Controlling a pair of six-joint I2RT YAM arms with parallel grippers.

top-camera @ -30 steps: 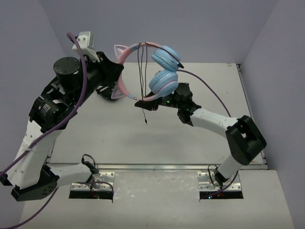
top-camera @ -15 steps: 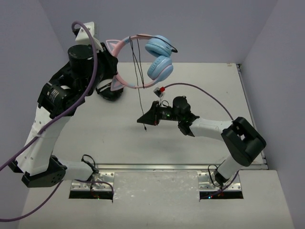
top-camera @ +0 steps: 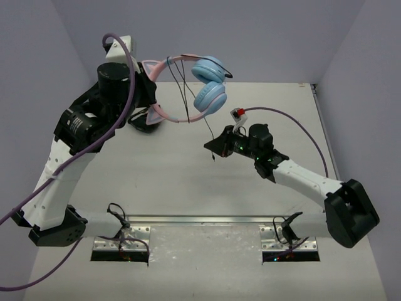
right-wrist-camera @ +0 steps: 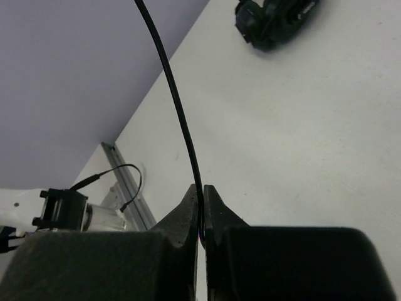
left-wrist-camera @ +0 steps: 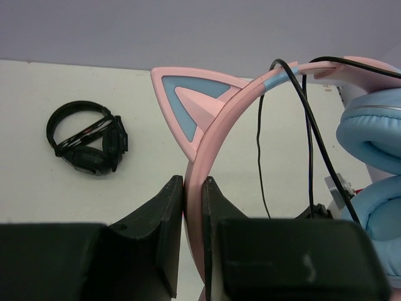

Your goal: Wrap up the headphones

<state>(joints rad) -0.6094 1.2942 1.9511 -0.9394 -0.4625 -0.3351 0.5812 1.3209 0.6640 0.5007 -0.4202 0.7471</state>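
The headphones [top-camera: 208, 91], with a pink cat-ear headband [left-wrist-camera: 213, 119] and light-blue earcups [left-wrist-camera: 373, 135], hang in the air above the table's far left. My left gripper [top-camera: 148, 95] is shut on the headband, which sits between its jaws in the left wrist view [left-wrist-camera: 194, 183]. The thin black cable [top-camera: 184, 94] drapes over the band in a few strands [left-wrist-camera: 260, 138]. One strand runs down to my right gripper [top-camera: 213, 145], which is shut on the cable [right-wrist-camera: 175, 100] low over the table's middle [right-wrist-camera: 200, 188]. The cable's free end dangles just below it.
All-black headphones [top-camera: 143, 123] lie on the table under my left arm; they also show in the left wrist view [left-wrist-camera: 88, 141] and the right wrist view [right-wrist-camera: 276, 19]. A metal rail [top-camera: 207, 219] runs along the near edge. Walls close the back and sides.
My right gripper dropped from under the earcups, then moved right with the cable in it. My left arm shifted the headphones slightly.
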